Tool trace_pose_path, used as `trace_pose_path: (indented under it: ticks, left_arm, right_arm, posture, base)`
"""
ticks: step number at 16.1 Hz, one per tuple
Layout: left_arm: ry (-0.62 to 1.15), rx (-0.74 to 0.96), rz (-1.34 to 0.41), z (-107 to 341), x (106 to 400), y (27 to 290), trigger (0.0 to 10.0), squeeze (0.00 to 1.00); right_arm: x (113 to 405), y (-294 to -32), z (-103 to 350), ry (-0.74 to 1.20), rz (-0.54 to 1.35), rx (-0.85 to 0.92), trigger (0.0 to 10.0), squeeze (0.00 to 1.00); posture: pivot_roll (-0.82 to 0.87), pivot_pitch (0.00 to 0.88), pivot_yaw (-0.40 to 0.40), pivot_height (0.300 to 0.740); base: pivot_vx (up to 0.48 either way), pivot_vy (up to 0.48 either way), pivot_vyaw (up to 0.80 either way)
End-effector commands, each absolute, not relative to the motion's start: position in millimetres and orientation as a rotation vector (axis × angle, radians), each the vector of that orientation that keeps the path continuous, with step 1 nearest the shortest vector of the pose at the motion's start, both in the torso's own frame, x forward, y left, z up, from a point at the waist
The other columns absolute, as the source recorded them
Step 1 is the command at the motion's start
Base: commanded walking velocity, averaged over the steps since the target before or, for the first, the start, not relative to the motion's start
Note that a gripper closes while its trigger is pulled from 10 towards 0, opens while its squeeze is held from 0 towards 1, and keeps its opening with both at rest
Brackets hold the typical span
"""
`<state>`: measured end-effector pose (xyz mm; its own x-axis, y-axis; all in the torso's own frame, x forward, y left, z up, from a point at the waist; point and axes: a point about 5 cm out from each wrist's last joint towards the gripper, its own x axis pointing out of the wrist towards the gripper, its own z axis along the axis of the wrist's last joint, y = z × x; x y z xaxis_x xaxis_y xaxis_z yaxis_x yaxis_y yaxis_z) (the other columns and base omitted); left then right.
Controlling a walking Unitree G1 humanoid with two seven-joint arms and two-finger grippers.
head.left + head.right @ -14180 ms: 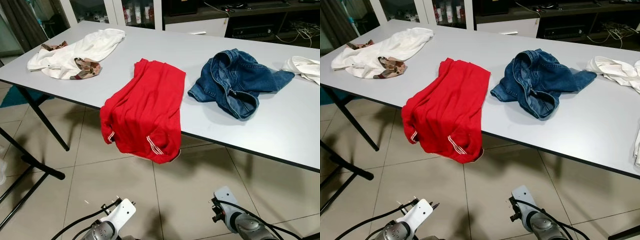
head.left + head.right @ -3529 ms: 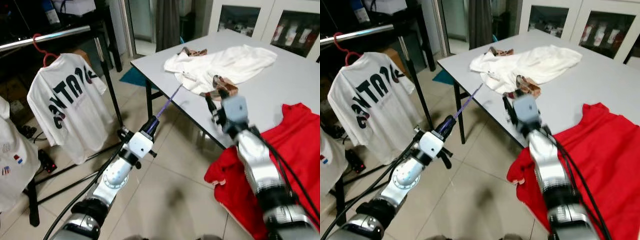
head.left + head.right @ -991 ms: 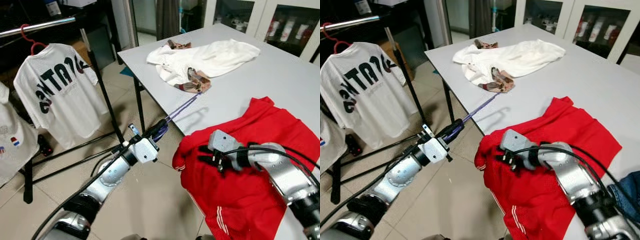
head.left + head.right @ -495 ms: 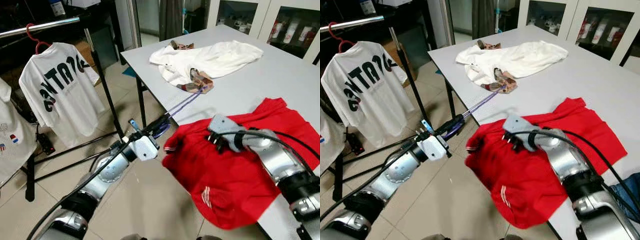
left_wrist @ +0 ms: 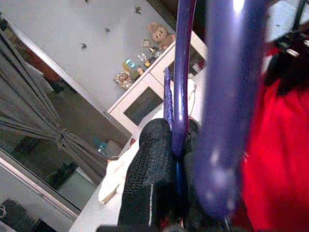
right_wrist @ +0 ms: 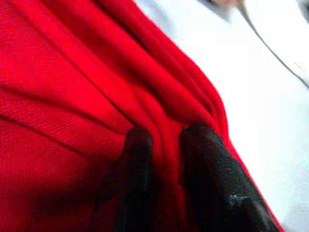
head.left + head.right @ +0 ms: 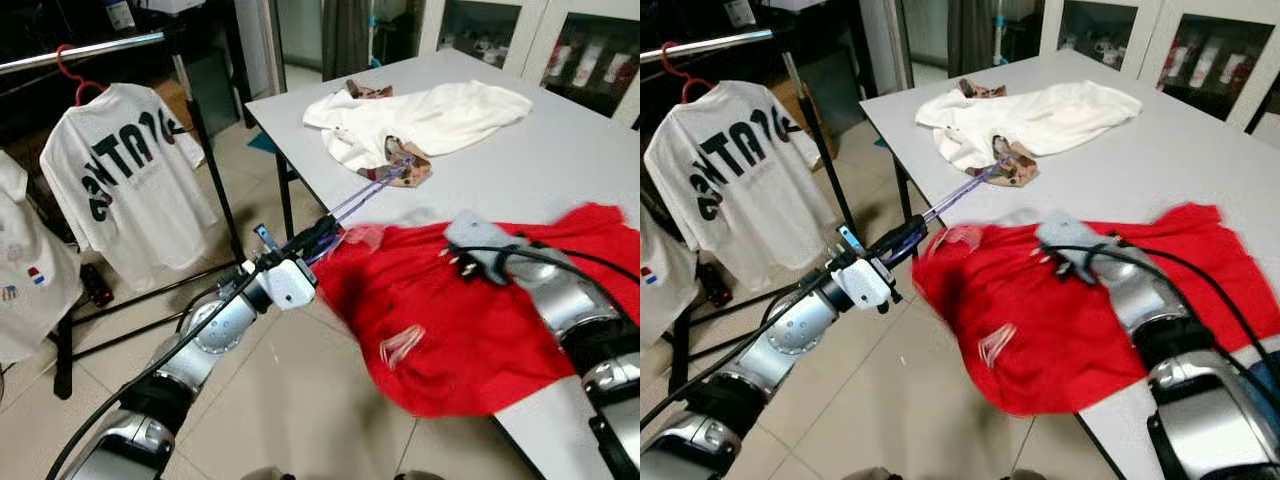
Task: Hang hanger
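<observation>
My left gripper point(image 7: 318, 238) is shut on the end of a thin purple hanger point(image 7: 362, 198), which points from beside the table's corner toward the white garment. In the left wrist view the purple hanger point(image 5: 231, 96) runs between the black fingers point(image 5: 149, 164). My right gripper point(image 6: 166, 145) is shut on a fold of the red shirt point(image 6: 72, 96). That red shirt point(image 7: 470, 330) is spread over the table's near edge, motion-blurred, with its lower part hanging off. The right arm's wrist point(image 7: 480, 255) lies on top of it.
A clothes rack rail point(image 7: 90, 52) at the left carries a white printed T-shirt point(image 7: 125, 190) on a red hanger point(image 7: 68, 75). Another white shirt point(image 7: 25, 270) hangs at the far left. A white garment point(image 7: 430, 115) lies on the grey table point(image 7: 560, 170). Tiled floor lies below.
The right gripper has dragged the red shirt up and to the right across the table, spreading it out. The left arm with the purple hanger has moved up.
</observation>
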<state>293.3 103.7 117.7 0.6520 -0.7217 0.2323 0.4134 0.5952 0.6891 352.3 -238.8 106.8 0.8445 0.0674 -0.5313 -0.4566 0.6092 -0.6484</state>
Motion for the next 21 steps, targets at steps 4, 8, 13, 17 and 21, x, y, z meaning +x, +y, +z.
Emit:
trace_pose_path:
  ticks: [4, 8, 13, 17, 21]
  left_arm:
    - [-0.542, 0.624, -0.688, 122, 294, 101, 10.0, 0.00]
    - [-0.549, 0.590, -0.662, 125, 294, 100, 10.0, 0.00]
    - [-0.519, 0.485, -0.525, 132, 299, 120, 10.0, 0.00]
    - [-0.436, 0.513, -0.428, 120, 293, 159, 10.0, 0.00]
    - [-0.393, 0.536, -0.436, 111, 285, 166, 10.0, 0.00]
  right_arm:
    - [363, -267, 140, 0.383, 0.084, -0.883, 10.0, 0.00]
    - [363, -234, 151, 0.259, 0.278, -0.535, 10.0, 0.00]
    - [336, -193, 156, 0.210, 0.649, -0.270, 10.0, 0.00]
    - [303, -162, 139, 0.256, 0.922, -0.372, 10.0, 0.00]
    - [289, -145, 152, 0.141, 1.051, -0.529, 10.0, 0.00]
  posture:
    - [-0.09, 0.000, 0.084, 0.736]
    - [-0.10, 0.000, 0.089, 0.736]
    - [-0.11, 0.000, 0.094, 0.736]
    - [-0.09, 0.000, 0.090, 0.736]
    - [-0.09, 0.000, 0.089, 0.736]
  base:
    - [0.000, 0.000, 0.00]
    - [0.000, 0.000, 0.00]
    - [0.000, 0.000, 0.00]
    - [0.000, 0.000, 0.00]
    - [0.000, 0.000, 0.00]
